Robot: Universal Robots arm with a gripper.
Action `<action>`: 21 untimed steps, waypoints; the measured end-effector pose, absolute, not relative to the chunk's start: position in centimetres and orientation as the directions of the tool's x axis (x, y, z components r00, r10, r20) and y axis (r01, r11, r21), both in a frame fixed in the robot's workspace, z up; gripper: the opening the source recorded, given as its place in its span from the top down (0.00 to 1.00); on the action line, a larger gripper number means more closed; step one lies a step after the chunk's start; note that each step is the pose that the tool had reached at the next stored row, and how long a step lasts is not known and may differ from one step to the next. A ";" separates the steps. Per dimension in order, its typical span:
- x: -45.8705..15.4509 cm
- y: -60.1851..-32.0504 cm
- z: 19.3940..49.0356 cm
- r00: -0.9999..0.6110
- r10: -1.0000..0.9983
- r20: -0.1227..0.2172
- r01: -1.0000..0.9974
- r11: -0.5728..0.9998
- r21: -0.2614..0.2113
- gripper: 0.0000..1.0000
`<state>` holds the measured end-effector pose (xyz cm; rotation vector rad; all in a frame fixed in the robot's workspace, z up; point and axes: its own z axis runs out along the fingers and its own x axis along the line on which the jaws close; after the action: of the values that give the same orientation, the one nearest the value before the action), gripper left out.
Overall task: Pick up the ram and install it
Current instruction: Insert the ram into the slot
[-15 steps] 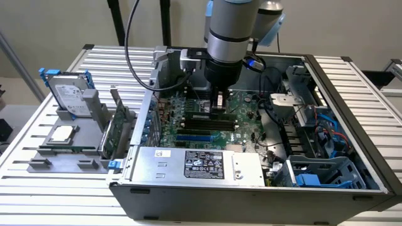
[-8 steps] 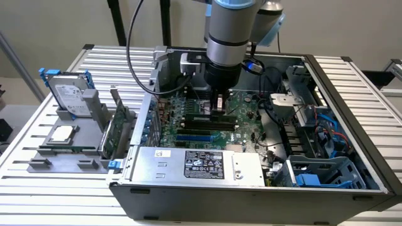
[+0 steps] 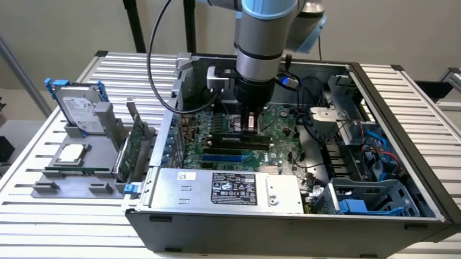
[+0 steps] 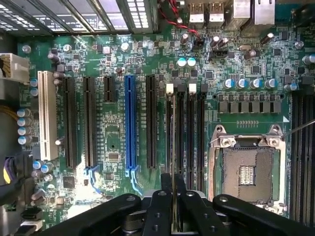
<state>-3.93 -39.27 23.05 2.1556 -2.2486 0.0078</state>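
My gripper [image 3: 249, 120] reaches down into the open computer case [image 3: 403, 108], just above the motherboard [image 3: 277, 127]. In the wrist view its black fingers [image 4: 166, 196] are shut on the ram [image 4: 173, 147]. The ram is seen edge-on as a thin strip. It stands over one of the black memory slots [image 4: 169, 128] with white end clips, beside the CPU socket [image 4: 246, 169]. I cannot tell whether the ram touches the slot.
A silver hard drive with blue rails [image 3: 79, 110], a green expansion card [image 3: 137, 145] and a chip on a grey fixture [image 3: 72, 154] sit at the exterior view's left. Inside the case are the power supply [image 3: 230, 186], cables [image 3: 374, 145] and a blue slot [image 4: 130, 123].
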 end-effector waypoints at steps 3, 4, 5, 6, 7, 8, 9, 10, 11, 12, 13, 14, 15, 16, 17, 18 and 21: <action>-4.0 -39.3 22.9 -0.042 -0.999 0.025 -0.999 0.042 0.015 1.00; -4.0 -39.3 22.9 -0.042 -0.999 0.025 -0.999 0.043 0.015 1.00; -4.0 -39.3 22.9 -0.042 -0.999 0.026 -0.999 0.043 0.015 1.00; -4.0 -39.3 22.9 -0.042 -0.999 0.026 -0.999 0.043 0.015 1.00; -4.0 -39.2 22.9 -0.042 -0.999 0.026 -0.999 0.042 0.015 1.00; -4.0 -39.2 22.8 -0.042 -0.999 0.027 -0.999 0.042 0.015 1.00; -4.0 -39.2 22.8 -0.042 -0.999 0.027 -0.999 0.043 0.015 1.00; -4.0 -39.2 22.8 -0.042 -0.999 0.028 -0.999 0.042 0.015 1.00; -4.0 -39.2 22.8 -0.042 -0.999 0.029 -0.999 0.043 0.014 1.00; -4.0 -39.2 22.8 -0.042 -0.999 0.030 -0.999 0.043 0.014 1.00; -4.0 -39.3 22.8 -0.042 -0.999 0.032 -0.999 0.042 0.015 1.00; -4.0 -39.3 22.8 -0.042 -0.999 0.032 -0.999 0.043 0.014 1.00; -4.0 -39.3 22.8 -0.042 -0.999 0.032 -0.999 0.043 0.015 1.00; -4.0 -39.3 22.8 -0.042 -0.999 0.032 -0.999 0.043 0.014 1.00; -4.0 -39.3 22.8 -0.042 -0.999 0.032 -0.999 0.043 0.014 1.00; -4.0 -39.2 22.8 -0.042 -0.999 0.032 -0.999 0.043 0.014 1.00; -4.0 -39.2 22.8 -0.042 -0.999 0.032 -0.999 0.043 0.014 1.00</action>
<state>-4.05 -39.25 22.76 2.1508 -2.2441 0.0189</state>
